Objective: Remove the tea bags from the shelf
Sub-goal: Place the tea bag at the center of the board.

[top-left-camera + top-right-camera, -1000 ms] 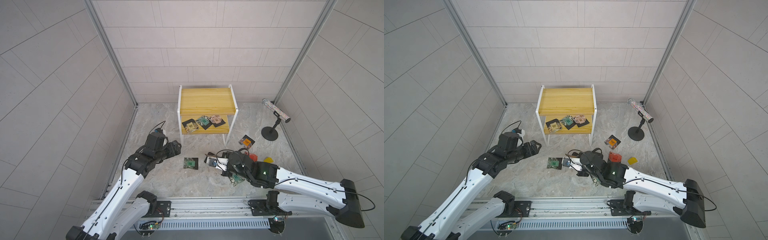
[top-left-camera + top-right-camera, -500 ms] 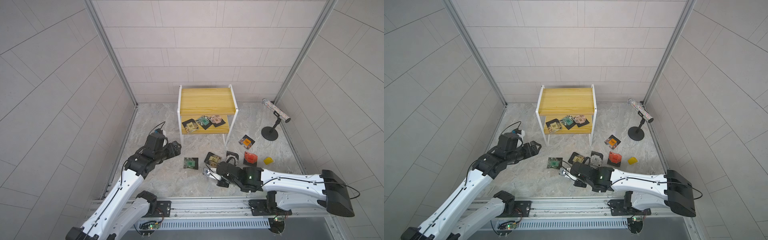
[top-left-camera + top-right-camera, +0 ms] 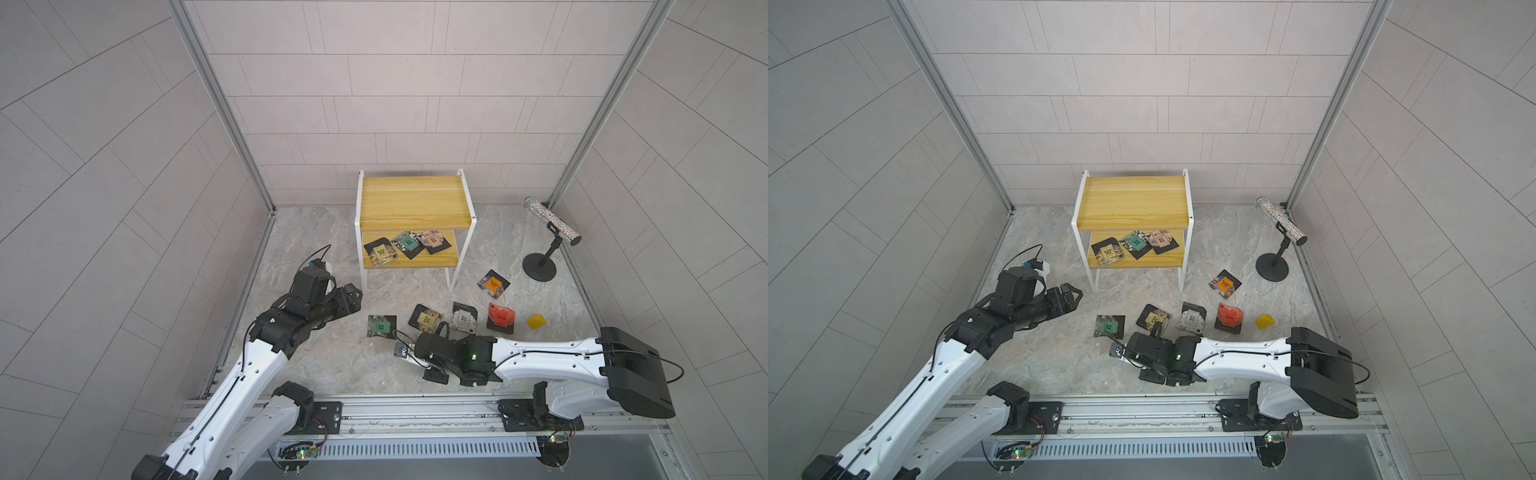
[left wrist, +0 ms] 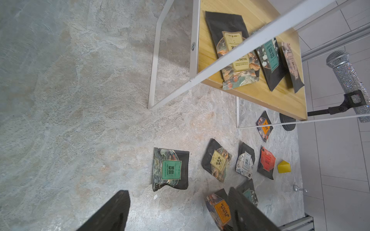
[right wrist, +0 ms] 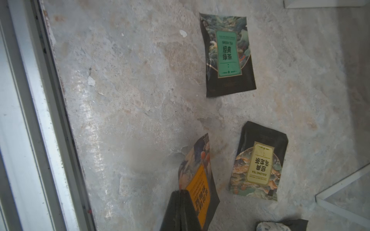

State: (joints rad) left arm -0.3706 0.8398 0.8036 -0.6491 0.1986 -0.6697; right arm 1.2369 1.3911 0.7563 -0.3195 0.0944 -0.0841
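The shelf (image 3: 411, 199) stands at the back with a bare top board. Three tea bags lie on its lower board: beige (image 3: 380, 252), teal (image 3: 407, 242) and pink (image 3: 432, 239). On the floor in front lie several more, green (image 3: 381, 326), beige (image 3: 428, 318), white (image 3: 463, 318), red (image 3: 500, 316) and orange (image 3: 493, 284). My left gripper (image 3: 353, 297) hangs open left of the shelf's front leg, with nothing between its fingers (image 4: 120, 208). My right gripper (image 5: 181, 192) is low near the front rail, shut on the edge of an orange-labelled tea bag (image 5: 198, 186), which tilts off the floor.
A glittery tube on a black stand (image 3: 550, 226) is at the back right. A plain yellow wedge (image 3: 536, 322) lies right of the red bag. The metal front rail (image 3: 415, 409) runs close in front of my right gripper. Tiled walls close in the left, back and right.
My right arm has swung from the middle toward the front left and lower, uncovering the beige and white bags on the floor. The left arm has not moved.
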